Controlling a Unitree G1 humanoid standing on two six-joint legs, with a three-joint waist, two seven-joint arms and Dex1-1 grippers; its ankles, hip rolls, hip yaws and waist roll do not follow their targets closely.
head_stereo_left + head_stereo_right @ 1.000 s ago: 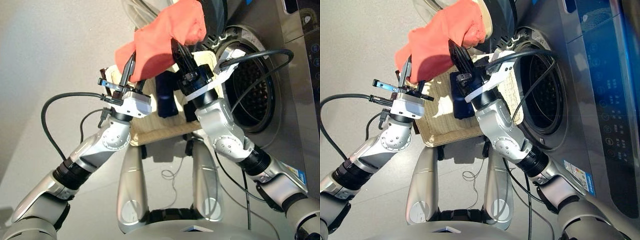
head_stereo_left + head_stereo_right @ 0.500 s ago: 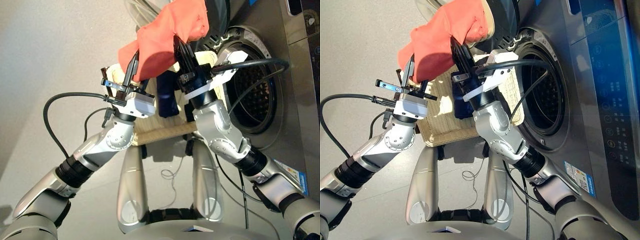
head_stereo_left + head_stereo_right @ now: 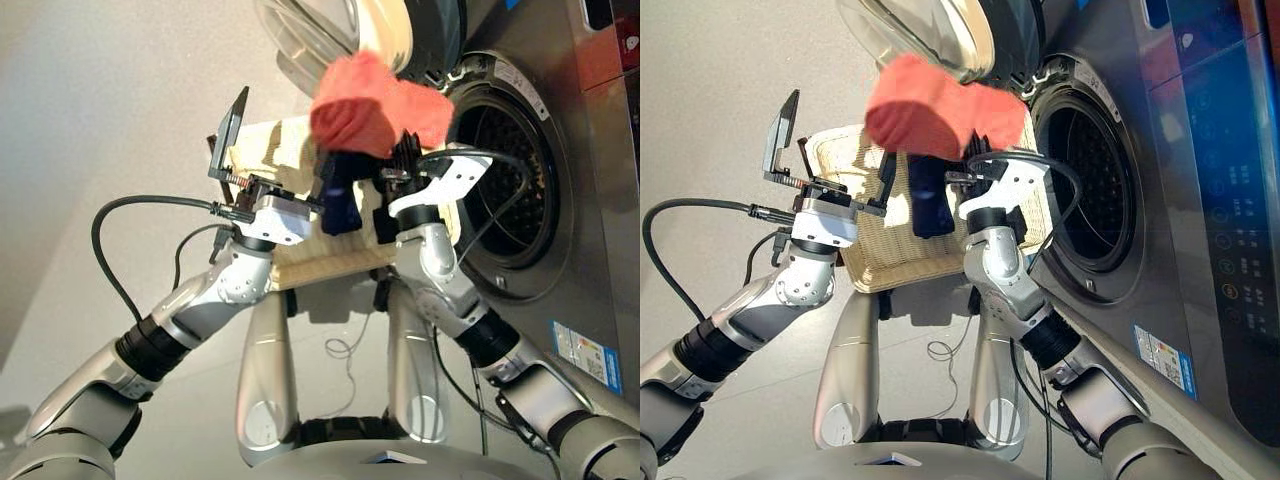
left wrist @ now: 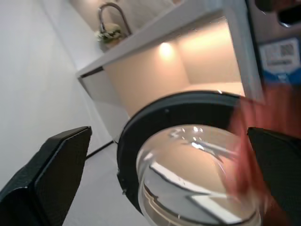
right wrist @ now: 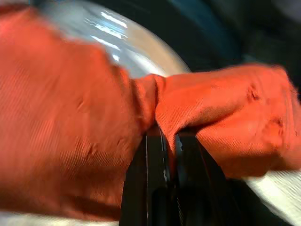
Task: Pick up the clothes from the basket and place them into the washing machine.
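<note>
**Coral garment on the right gripper alone, just short of the drum**

Your right gripper [image 3: 403, 160] has its two black fingers pinched together on the coral-red soft fabric garment [image 3: 375, 103]; the right wrist view shows cloth folded over the closed fingertips. Your left gripper [image 3: 830, 150] stands wide open and holds nothing.

The garment hangs bunched beside the round drum hole [image 3: 505, 185] of the dark grey metallic front-loading washing machine [image 3: 1180, 200], not yet inside it. The round black-rimmed clear-glass porthole door [image 3: 930, 35] is swung open, close by the cloth. The navy blue garment [image 3: 338, 195] lies in the cream-white woven wicker basket [image 3: 300, 262], which sits in front of the machine.

The grip looks like a narrow pinch on a fold. If you swing fast, the bundle may slip and fall short of the drum, or trailing cloth may catch on the drum rim or the door.

A second ago both grippers held the garment spread between them; since then the left has let go and the cloth has gathered toward the drum hole.
</note>
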